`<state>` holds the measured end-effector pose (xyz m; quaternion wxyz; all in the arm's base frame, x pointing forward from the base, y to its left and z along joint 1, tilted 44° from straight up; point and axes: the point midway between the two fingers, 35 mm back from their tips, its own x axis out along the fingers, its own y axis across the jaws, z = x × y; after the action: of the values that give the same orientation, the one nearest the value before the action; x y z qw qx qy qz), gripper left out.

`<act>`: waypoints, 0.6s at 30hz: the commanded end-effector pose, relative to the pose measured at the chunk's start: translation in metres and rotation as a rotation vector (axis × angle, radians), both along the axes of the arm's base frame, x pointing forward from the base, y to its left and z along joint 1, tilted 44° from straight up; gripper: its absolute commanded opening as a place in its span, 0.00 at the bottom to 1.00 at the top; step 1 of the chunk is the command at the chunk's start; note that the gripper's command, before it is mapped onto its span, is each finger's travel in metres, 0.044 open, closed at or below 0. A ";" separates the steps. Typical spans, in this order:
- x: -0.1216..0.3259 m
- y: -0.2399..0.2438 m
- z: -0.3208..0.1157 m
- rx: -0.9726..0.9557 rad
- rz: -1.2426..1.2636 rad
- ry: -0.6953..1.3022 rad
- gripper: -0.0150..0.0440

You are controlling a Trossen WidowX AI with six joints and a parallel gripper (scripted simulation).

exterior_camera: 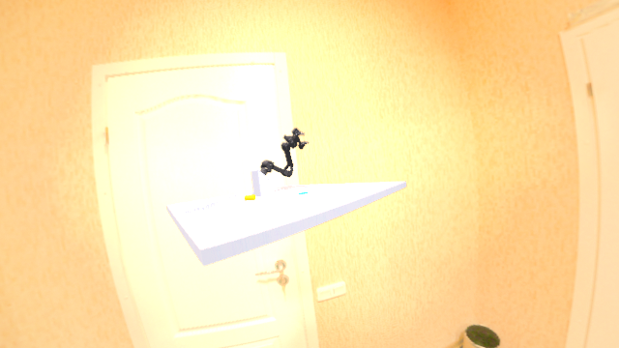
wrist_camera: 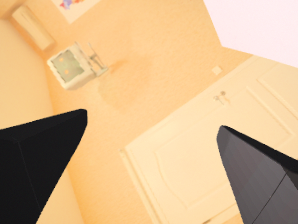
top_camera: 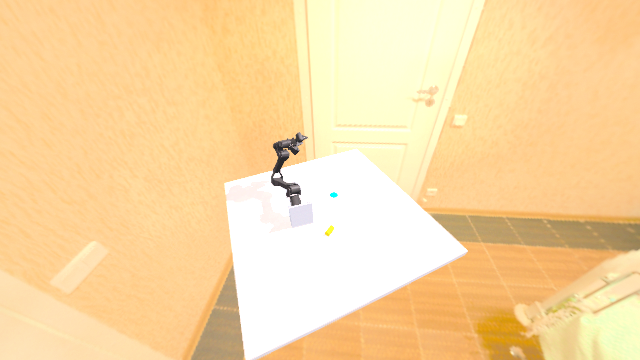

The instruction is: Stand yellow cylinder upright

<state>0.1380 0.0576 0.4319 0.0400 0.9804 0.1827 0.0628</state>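
The yellow tall cylinder (top_camera: 329,231) (exterior_camera: 250,197) lies on its side on the white table (top_camera: 375,260) (exterior_camera: 271,217). The cyan circle (top_camera: 334,195) (exterior_camera: 303,193) is a small flat mark on the table, apart from the cylinder. My gripper (top_camera: 303,144) (exterior_camera: 305,138) (wrist_camera: 153,124) is open and empty, high above the table and well away from both. In the wrist view its two dark fingers stand wide apart, with the room behind them; neither the cylinder nor the circle shows there.
A pale upright block (top_camera: 301,215) (exterior_camera: 256,183) stands at the arm's base, near the cylinder. The arm (top_camera: 281,162) (exterior_camera: 288,157) rises in a bend over the table. The room's walls and a door (top_camera: 380,65) (exterior_camera: 193,145) are beyond the table.
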 end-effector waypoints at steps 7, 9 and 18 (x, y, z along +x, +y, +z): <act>0.021 -0.051 0.011 0.277 0.002 0.045 0.78; 0.030 -0.070 0.011 0.377 -0.002 0.065 0.78; 0.072 -0.156 -0.007 0.817 -0.050 0.171 0.78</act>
<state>0.1949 -0.0697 0.4327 -0.2937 0.9440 0.1406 0.0539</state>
